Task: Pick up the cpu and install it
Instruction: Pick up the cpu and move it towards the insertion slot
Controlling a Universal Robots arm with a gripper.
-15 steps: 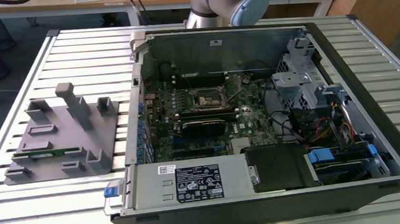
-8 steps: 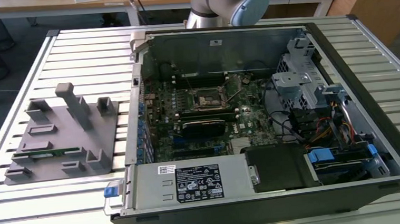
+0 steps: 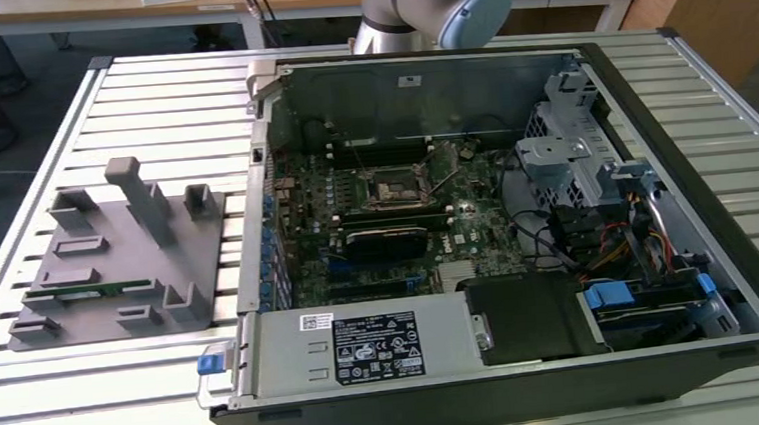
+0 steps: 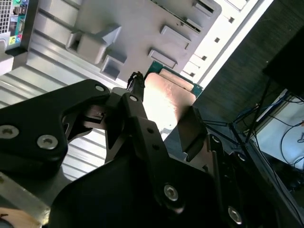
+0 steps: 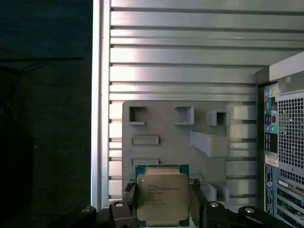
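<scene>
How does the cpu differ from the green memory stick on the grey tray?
The cpu is square with a metal top; the memory stick is long, narrow and green. The gripper holds the cpu clear of the tray; the memory stick lies on it. Both are flat.

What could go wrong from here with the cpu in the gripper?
1. The gripper pinches the cpu only by its thin edges, above the tray. A slip could drop it.
2. The socket sits deep in the case, close to cables. The gripper may snag, or the cpu may land tilted.
</scene>
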